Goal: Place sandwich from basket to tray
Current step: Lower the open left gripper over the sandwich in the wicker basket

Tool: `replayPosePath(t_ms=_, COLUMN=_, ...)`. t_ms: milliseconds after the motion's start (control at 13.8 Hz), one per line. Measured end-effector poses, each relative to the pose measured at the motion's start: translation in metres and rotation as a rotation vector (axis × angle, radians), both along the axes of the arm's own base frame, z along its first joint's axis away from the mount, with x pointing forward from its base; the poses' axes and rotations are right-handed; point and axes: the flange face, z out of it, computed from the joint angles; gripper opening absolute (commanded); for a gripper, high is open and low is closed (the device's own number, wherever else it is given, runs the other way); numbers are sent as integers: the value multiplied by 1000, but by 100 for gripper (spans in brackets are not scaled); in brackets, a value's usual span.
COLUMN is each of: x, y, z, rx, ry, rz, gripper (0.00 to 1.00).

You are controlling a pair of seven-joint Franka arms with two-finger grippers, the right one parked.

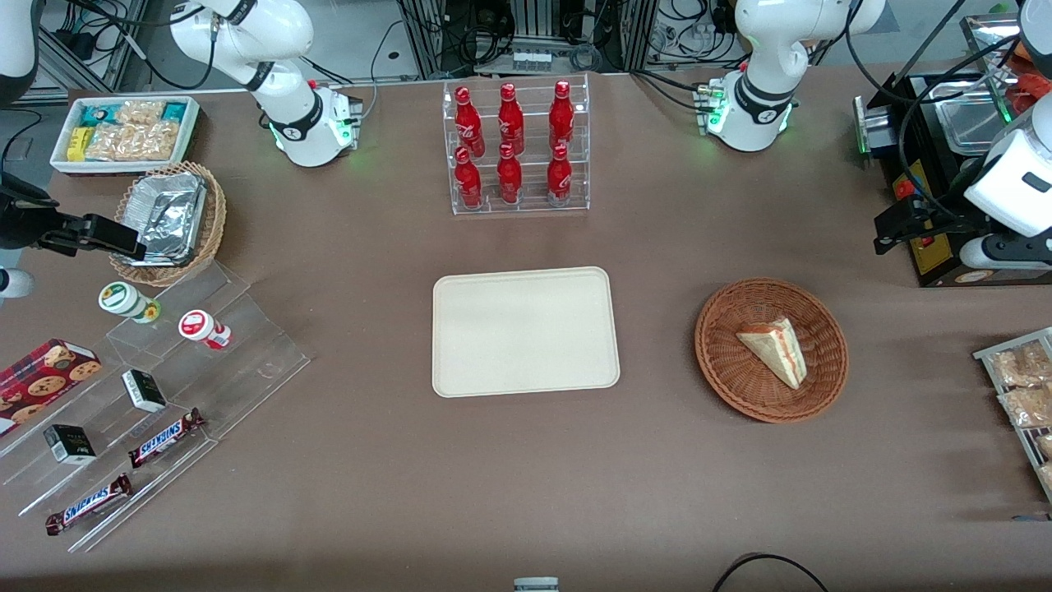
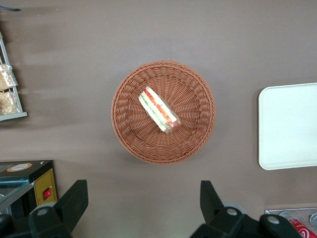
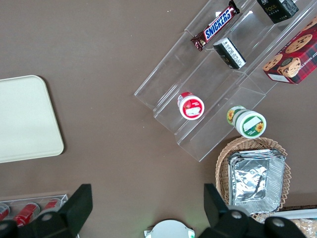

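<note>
A triangular sandwich (image 1: 774,349) of pale bread with a red and pale filling lies in the round reddish-brown wicker basket (image 1: 717,372). The cream-beige tray (image 1: 526,329) sits flat at the table's middle, beside the basket, with nothing on it. My left gripper (image 1: 889,230) hangs high above the table, farther from the front camera than the basket and toward the working arm's end. In the left wrist view the gripper (image 2: 142,201) is open with bare table between its black fingers (image 2: 74,198). The basket (image 2: 130,136), the sandwich (image 2: 158,110) and an edge of the tray (image 2: 290,126) show below it.
A clear rack of red bottles (image 1: 514,148) stands farther back than the tray. A black appliance (image 1: 945,173) and a rack of snack packets (image 1: 1023,386) flank the working arm's end. A tan foil basket (image 1: 168,218), white snack bin (image 1: 123,131) and stepped acrylic stand (image 1: 164,386) lie toward the parked arm's end.
</note>
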Motion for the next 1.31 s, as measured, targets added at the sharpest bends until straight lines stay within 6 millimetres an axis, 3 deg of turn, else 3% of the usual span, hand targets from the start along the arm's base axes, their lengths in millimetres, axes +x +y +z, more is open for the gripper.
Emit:
replayPosePath(t_ms=290, x=0, y=1, z=-2, rx=0, ry=4, rz=2, gripper=100)
replayPosePath(t_ms=508, x=8, y=1, z=-27, rx=10, ry=14, rz=0, gripper=100)
replayPosePath(t_ms=871, x=25, y=-5, z=-126, rx=5, ry=-38, rz=62, gripper=100)
replayPosePath(t_ms=1306, x=16, y=-7, z=-231, rx=-25, ry=-119, rz=365, gripper=100)
